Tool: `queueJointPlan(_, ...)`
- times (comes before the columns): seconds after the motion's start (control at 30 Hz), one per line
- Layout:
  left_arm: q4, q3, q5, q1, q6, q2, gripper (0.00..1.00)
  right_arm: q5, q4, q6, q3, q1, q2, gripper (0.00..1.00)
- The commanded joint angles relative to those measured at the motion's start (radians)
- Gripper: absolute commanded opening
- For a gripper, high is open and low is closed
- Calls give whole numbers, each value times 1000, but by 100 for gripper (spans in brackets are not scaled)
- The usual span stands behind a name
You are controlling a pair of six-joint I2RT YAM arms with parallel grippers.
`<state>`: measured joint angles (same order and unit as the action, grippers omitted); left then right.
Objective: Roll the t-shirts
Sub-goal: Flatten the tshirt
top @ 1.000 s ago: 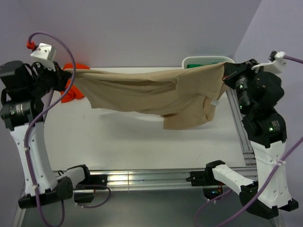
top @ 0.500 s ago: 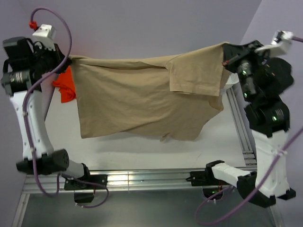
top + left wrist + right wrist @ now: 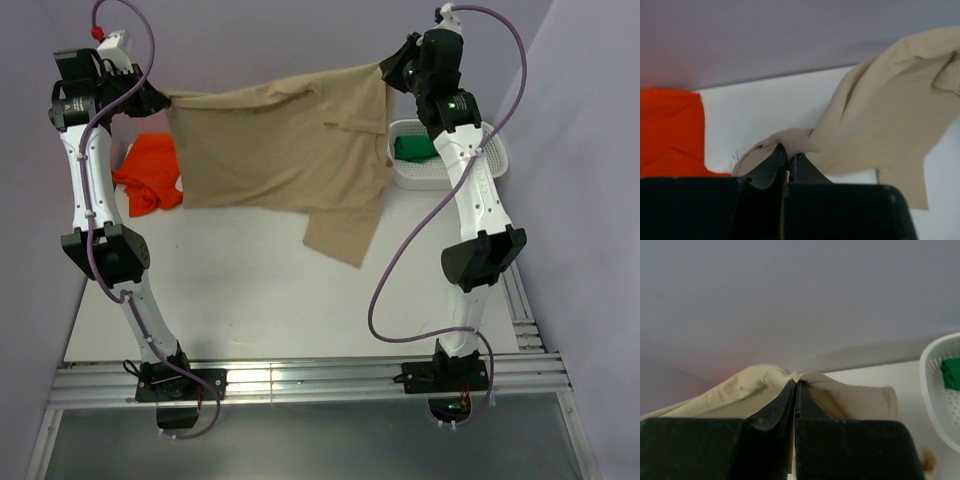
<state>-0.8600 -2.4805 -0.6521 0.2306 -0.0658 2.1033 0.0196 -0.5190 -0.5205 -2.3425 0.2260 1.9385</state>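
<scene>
A tan t-shirt hangs spread in the air over the back of the table, with one flap drooping at its lower right. My left gripper is shut on its left top corner; in the left wrist view the cloth bunches at the closed fingertips of that gripper. My right gripper is shut on the right top corner, and the hem folds over the pinched tips of this gripper. An orange t-shirt lies crumpled at the back left. A green t-shirt sits in the basket.
A white perforated basket stands at the back right, also seen in the right wrist view as a basket at the edge. Both arms reach far back and high. A metal rail runs along the near table edge.
Both arms have swung down and away toward the back wall, carrying the tan t-shirt with them. The shirt has gone from stretched wide to hanging narrower, uncovering the basket.
</scene>
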Motion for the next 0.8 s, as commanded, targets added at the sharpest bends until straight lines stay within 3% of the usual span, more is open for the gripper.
queueJointPlan(0.0,173,-48,-40,6,-55,-83,0,-61,123,-45,-115,-42,-71,0)
queueJointPlan(0.2,116,98,-26,32,20,-149,0,-73,221,-87,281,-62,-289,0)
queueJointPlan(0.33,15,263,40,36,173,-201,0,-98,221,-122,552,-79,-406,0)
queueJointPlan(0.67,-54,979,140,42,481,-371,0,-136,353,-246,1375,-88,-705,0)
queueJointPlan(0.77,-21,1153,167,44,538,-411,0,-153,375,-259,1497,-80,-731,0)
